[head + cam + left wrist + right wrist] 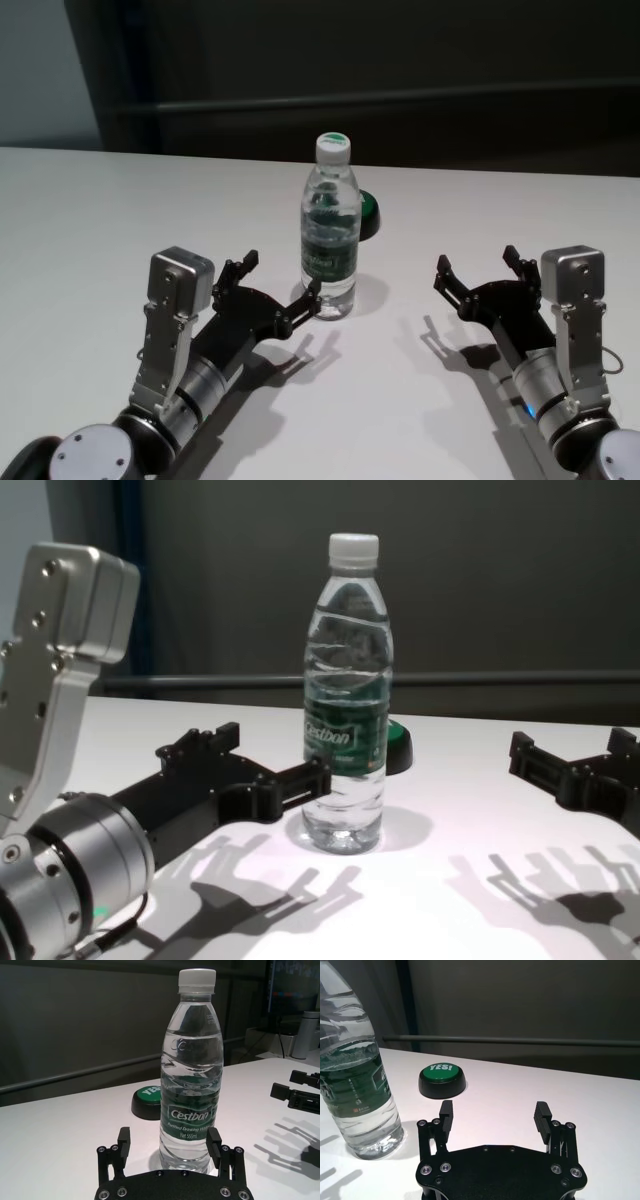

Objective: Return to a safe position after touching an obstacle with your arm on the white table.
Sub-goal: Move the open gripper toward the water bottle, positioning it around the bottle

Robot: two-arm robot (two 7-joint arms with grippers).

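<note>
The obstacle, a tall clear water bottle (330,232) with a white cap and dark green label, stands upright mid-table on the white table (90,220). My left gripper (278,282) is open, low over the table. Its inner fingertip (311,293) is just short of the bottle's lower side, not touching it. In the left wrist view the bottle (192,1075) rises just beyond the left gripper (169,1141), in front of one finger (214,1142). The chest view shows that finger (312,777) in front of the bottle (345,730). My right gripper (477,262) is open and holds nothing, well to the right of the bottle.
A low round green push-button (369,212) on a black base sits just behind the bottle, also seen as the button (442,1079) beyond the right gripper (493,1112). A dark wall and rail run behind the table's far edge.
</note>
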